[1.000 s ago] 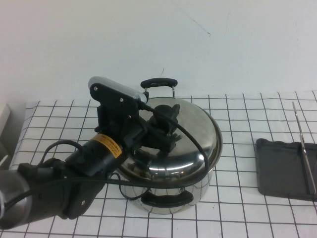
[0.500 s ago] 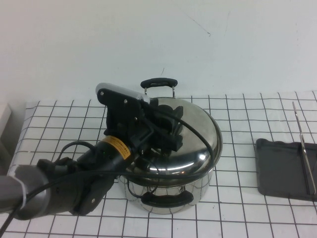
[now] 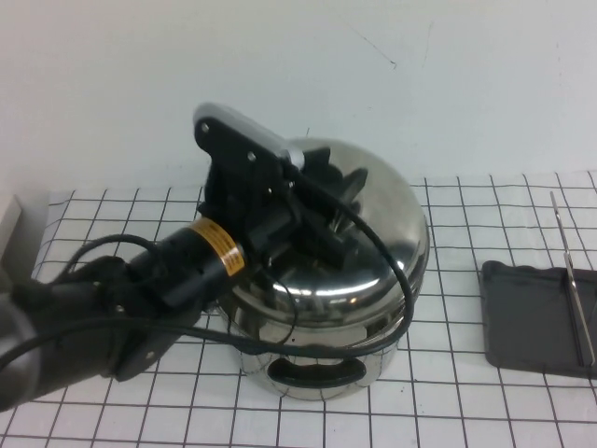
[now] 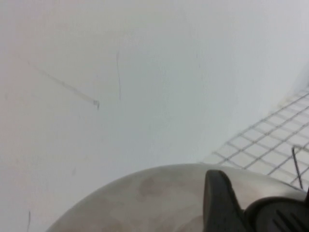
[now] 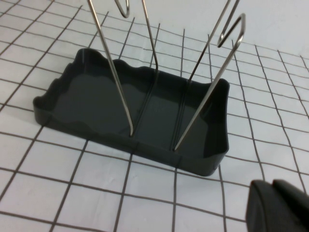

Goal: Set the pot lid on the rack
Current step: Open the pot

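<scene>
The pot lid [image 3: 378, 247], domed shiny steel, is lifted off the steel pot [image 3: 373, 359] and tilted, with its far edge raised. My left gripper [image 3: 326, 213] is shut on the lid's black knob. In the left wrist view the lid's dome [image 4: 145, 203], one black finger [image 4: 218, 200] and the knob [image 4: 282, 215] fill the lower edge. The rack [image 3: 532, 317], a dark grey tray with a thin upright wire [image 3: 571, 280], stands at the right. In the right wrist view the rack [image 5: 96, 104] lies close ahead of my right gripper [image 5: 273, 186], which is shut and empty.
The pot stands mid-table on the white gridded cloth, its front black handle [image 3: 312, 371] facing me. A white wall closes off the back. A pale object [image 3: 7, 219] sits at the far left edge.
My left gripper has risen with the lid, lifting it off the pot and tilting it up. The pot and the rack have stayed in place.
</scene>
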